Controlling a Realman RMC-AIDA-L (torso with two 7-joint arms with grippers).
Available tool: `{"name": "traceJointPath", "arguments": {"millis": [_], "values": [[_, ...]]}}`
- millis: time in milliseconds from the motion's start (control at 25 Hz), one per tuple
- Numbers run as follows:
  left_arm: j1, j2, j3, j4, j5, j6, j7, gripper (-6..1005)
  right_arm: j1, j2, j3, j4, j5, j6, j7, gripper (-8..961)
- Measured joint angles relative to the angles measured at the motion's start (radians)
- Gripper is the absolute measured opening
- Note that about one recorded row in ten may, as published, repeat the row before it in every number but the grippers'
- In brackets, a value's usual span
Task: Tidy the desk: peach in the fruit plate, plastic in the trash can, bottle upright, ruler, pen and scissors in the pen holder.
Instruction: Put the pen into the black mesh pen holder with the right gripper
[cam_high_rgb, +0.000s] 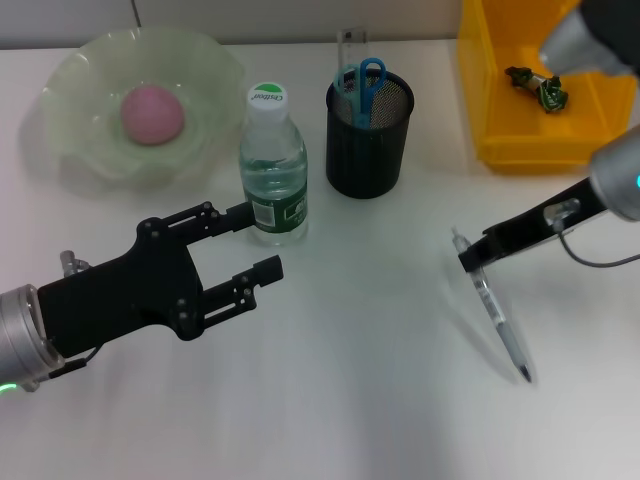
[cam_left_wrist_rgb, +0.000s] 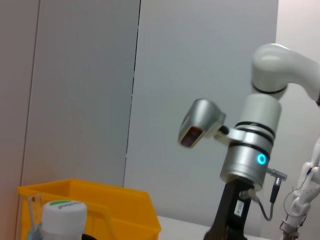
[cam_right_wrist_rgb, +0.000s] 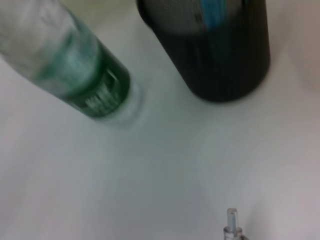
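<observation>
One peach (cam_high_rgb: 152, 113), pink, in one pale green fruit plate (cam_high_rgb: 75, 70)
One water bottle (cam_high_rgb: 273, 165), upright, with one white cap
One black mesh pen holder (cam_high_rgb: 369, 135), holding one pair of blue-handled scissors (cam_high_rgb: 368, 82) and one clear ruler (cam_high_rgb: 347, 45)
One pen (cam_high_rgb: 497, 314), tilted, its tip on the one white desk (cam_high_rgb: 380, 380)
One yellow bin (cam_high_rgb: 490, 90), with one crumpled bit of plastic (cam_high_rgb: 538, 88) inside
Two grippers: one left gripper (cam_high_rgb: 255, 243), black, two fingers set apart; one right gripper (cam_high_rgb: 470, 260), down at the pen's upper end
Two silver-grey arms, one per side
</observation>
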Motion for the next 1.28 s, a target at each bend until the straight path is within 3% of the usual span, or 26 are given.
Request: {"name": "traceJointPath", "arguments": {"millis": [40, 200, 320, 600, 720, 880, 1280], "values": [[0.000, -0.001, 0.000, -0.002, 0.000, 0.000, 0.000, 621, 0.000, 0.000, 0.000, 0.000, 0.000, 0.000, 0.000, 175], [0.001, -0.003, 0.000, -0.013, -0.004, 0.002, 0.001, 621, -0.128, -0.001, 0.041, -0.132, 0.187, -0.001, -0.140, 175], [-0.004, -0.004, 0.000, -0.028, -0.009, 0.002, 0.006, 621, -0.163, 0.000, 0.076, -0.154, 0.266, -0.001, -0.207, 174], [-0.004, -0.002, 0.000, -0.036, -0.029, 0.002, 0.005, 621, -0.243, -0.002, 0.206, -0.088, 0.633, -0.002, -0.583, 175], [-0.006, -0.001, 0.000, -0.036, -0.030, 0.003, 0.004, 621, -0.249, -0.002, 0.244, -0.035, 0.718, 0.003, -0.689, 175], [-0.008, -0.001, 0.001, -0.036, -0.030, 0.003, 0.004, 621, -0.236, -0.001, 0.283, 0.166, 0.944, 0.016, -0.869, 175], [-0.021, -0.002, 0.001, -0.036, -0.030, -0.005, 0.002, 621, -0.128, 0.000, 0.280, 0.422, 1.023, 0.148, -1.160, 176]]}}
